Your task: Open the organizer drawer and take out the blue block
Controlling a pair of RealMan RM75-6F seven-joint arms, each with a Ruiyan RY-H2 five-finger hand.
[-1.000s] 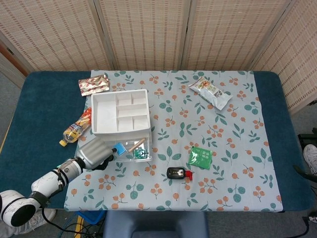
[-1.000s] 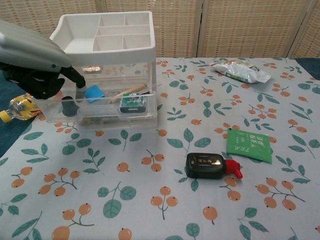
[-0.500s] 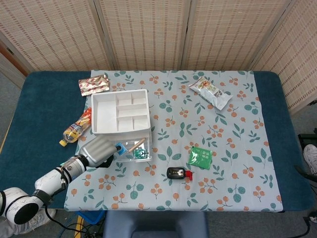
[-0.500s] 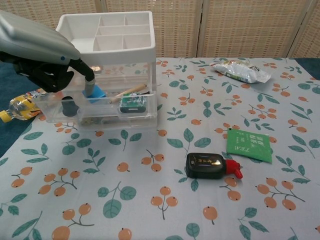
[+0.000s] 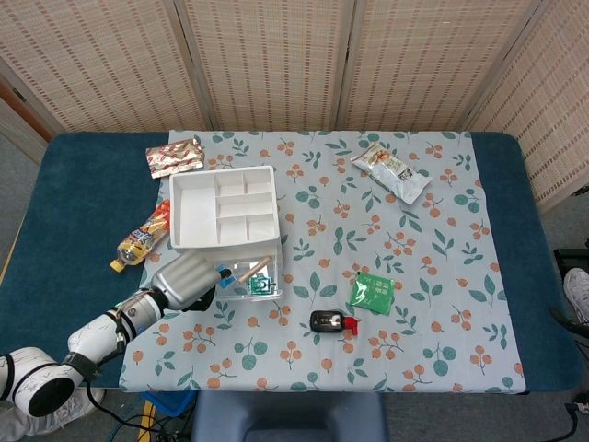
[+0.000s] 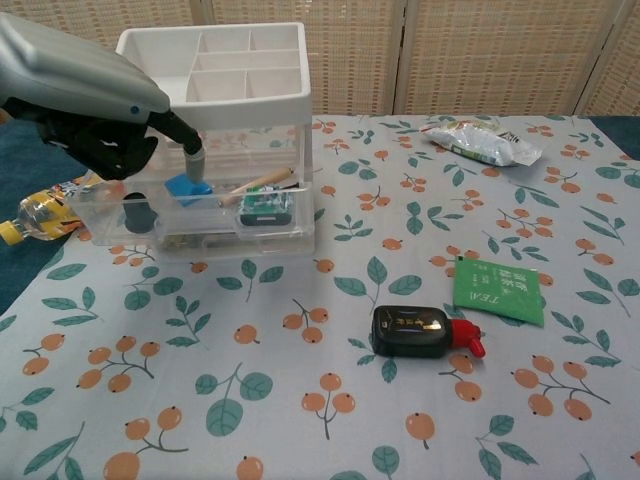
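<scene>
Blue block (image 6: 187, 187) in open drawer (image 6: 255, 238) | left robot hand (image 6: 95, 115) fingertip touching it, grasp unclear | right unseen

The left robot hand (image 6: 85, 110) hides part of the small blue block (image 6: 187, 188) inside the clear plastic drawer (image 6: 200, 235); its grip is unclear.

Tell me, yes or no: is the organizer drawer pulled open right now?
Yes. In the chest view the clear drawer sticks out in front of the white organizer, with the blue block exposed inside.
</scene>
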